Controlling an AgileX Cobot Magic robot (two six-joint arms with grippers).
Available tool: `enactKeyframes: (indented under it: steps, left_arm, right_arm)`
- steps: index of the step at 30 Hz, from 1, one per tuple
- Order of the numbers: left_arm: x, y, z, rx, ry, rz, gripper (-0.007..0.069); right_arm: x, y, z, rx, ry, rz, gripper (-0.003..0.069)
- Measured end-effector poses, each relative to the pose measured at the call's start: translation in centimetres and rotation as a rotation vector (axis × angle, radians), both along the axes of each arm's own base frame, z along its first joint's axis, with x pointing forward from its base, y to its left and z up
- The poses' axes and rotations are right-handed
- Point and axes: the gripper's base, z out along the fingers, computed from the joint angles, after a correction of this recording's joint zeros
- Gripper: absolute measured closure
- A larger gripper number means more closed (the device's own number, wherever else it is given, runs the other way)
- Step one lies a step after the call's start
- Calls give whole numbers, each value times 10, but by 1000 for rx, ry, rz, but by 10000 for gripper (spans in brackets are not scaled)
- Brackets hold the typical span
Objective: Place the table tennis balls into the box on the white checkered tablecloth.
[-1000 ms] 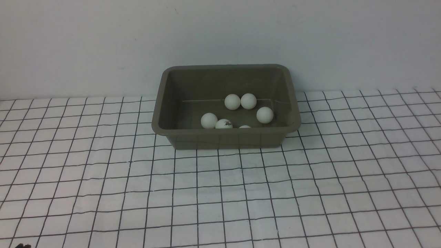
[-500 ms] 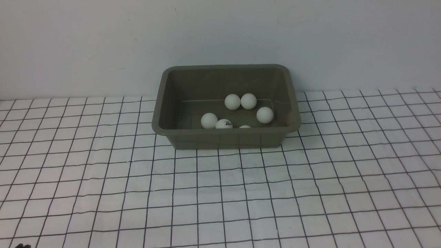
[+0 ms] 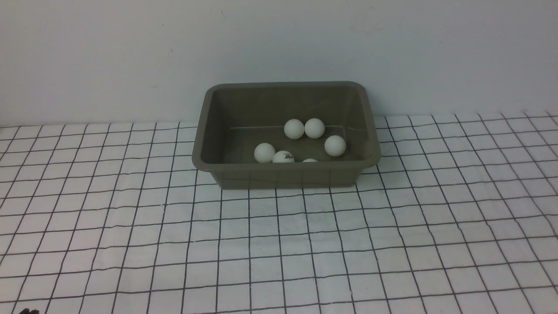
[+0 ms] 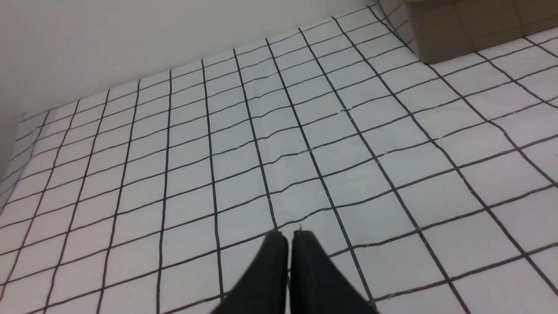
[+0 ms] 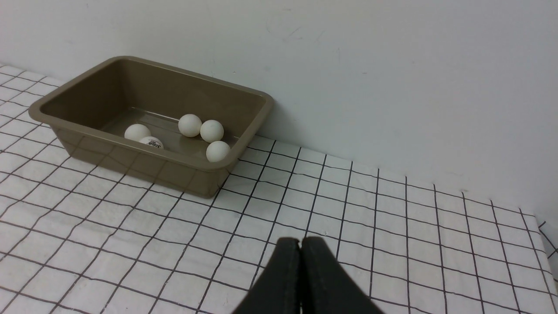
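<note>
The olive-grey box (image 3: 283, 176) stands on the white checkered tablecloth (image 3: 279, 244), close to the back wall. Several white table tennis balls lie inside it, among them a pair side by side (image 3: 294, 129) and one with a dark printed mark (image 3: 283, 157). The right wrist view shows the box (image 5: 144, 161) with balls (image 5: 212, 131) in it, well ahead of my right gripper (image 5: 301, 242), which is shut and holds nothing. My left gripper (image 4: 290, 235) is also shut and holds nothing, low over bare cloth, with only a corner of the box (image 4: 462, 26) in sight. Neither gripper appears in the front view.
A plain light wall (image 3: 279, 43) rises just behind the box. The cloth's far right edge (image 5: 540, 226) shows in the right wrist view. A small dark bit (image 3: 28, 311) sits at the front view's lower left corner.
</note>
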Motion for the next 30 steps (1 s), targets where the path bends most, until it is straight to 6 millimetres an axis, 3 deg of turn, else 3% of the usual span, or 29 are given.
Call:
enactKeyframes:
  steps: [7, 13, 18, 30]
  left_arm:
    - [0, 0, 0, 0, 0, 0, 629]
    - [0, 0, 0, 0, 0, 0, 629]
    - [0, 0, 0, 0, 0, 0, 629]
    - [0, 0, 0, 0, 0, 0, 629]
  right_arm:
    - [23, 4, -89, 85, -21, -3, 676]
    - [22, 6, -133, 83, -83, 21, 676]
    - [24, 6, -147, 80, -59, 23, 676]
    - [23, 7, -153, 77, 18, 54, 676]
